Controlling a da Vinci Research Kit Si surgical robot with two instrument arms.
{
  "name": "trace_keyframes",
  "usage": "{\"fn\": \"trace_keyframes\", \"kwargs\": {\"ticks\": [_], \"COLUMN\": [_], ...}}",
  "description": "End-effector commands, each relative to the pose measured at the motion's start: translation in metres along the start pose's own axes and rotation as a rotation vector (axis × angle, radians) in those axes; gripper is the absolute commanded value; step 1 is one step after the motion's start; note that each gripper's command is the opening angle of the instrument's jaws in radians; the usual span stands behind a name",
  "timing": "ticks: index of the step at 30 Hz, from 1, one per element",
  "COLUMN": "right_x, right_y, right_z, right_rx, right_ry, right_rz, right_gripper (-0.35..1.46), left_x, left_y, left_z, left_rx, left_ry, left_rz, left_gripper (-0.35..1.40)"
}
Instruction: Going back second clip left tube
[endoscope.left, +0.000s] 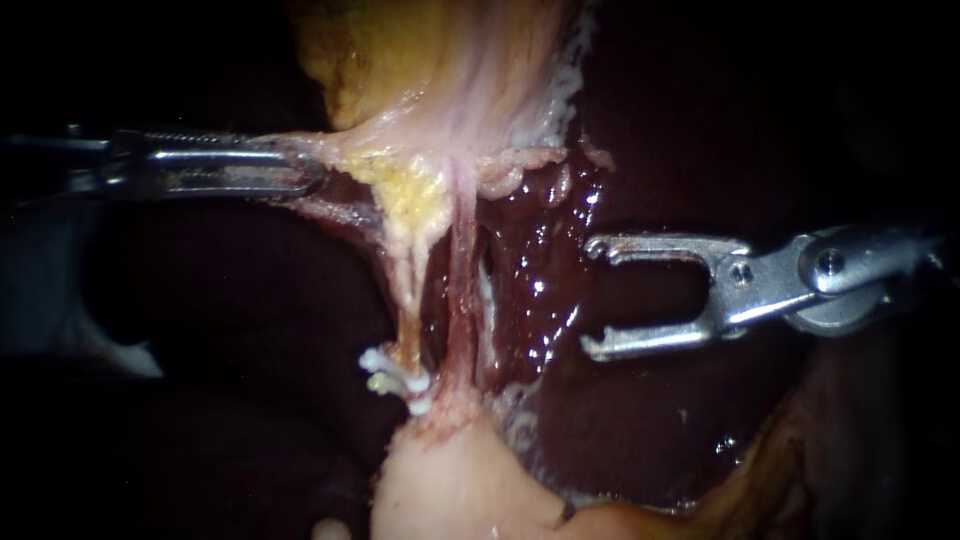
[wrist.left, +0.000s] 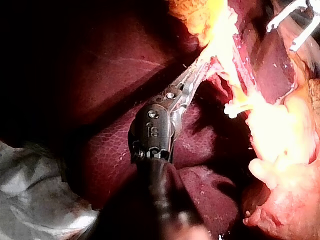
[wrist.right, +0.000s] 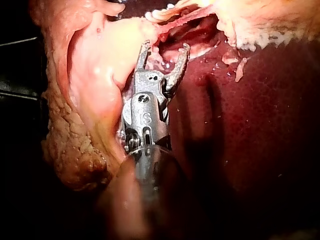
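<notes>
Nearest me, my right instrument (endoscope.left: 592, 297) hangs with jaws spread, right of the clip (endoscope.left: 396, 381) on the left tube (endoscope.left: 408, 300). My left instrument (endoscope.left: 300, 170) (well above that clip) clamps gallbladder tissue (endoscope.left: 350, 150).

**Left instrument** (endoscope.left: 312, 174) (wrist.left: 200, 67), entering at 9 o'clock in the endoscope view. Slim bright-steel jaws with a finely ridged edge. Dark grey wrist housing (wrist.left: 152, 131) with a stamped marking, a small pivot pin (wrist.left: 171, 95) and a round screw (wrist.left: 153, 114). Black shaft (wrist.left: 161, 192).

**Right instrument** (endoscope.left: 590, 297) (wrist.right: 165, 47), entering at 3 o'clock. Silver forked tip with two thin jaws hooked inward at the ends. Small pivot screw (endoscope.left: 741, 271), larger hub screw (endoscope.left: 829, 262), marked grey housing, dark shaft.
</notes>
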Motion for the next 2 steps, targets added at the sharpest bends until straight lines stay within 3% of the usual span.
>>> {"fn": "trace_keyframes", "kwargs": {"ticks": [1,2], "right_x": [0.0001,0.0001], "right_y": [0.0,-0.0001], "right_z": [0.0001,0.0001], "right_rx": [0.003,0.005], "right_ry": [0.001,0.002], "right_rz": [0.0,0.0], "right_gripper": [0.5,0.5], "left_x": [0.0001,0.0001], "left_y": [0.0,0.0], "left_z": [-0.0001,-0.0002], "left_rx": [-0.001,-0.002], "left_ry": [0.0,-0.001], "left_rz": [-0.001,-0.001], "left_gripper": [-0.35,-0.35]}}
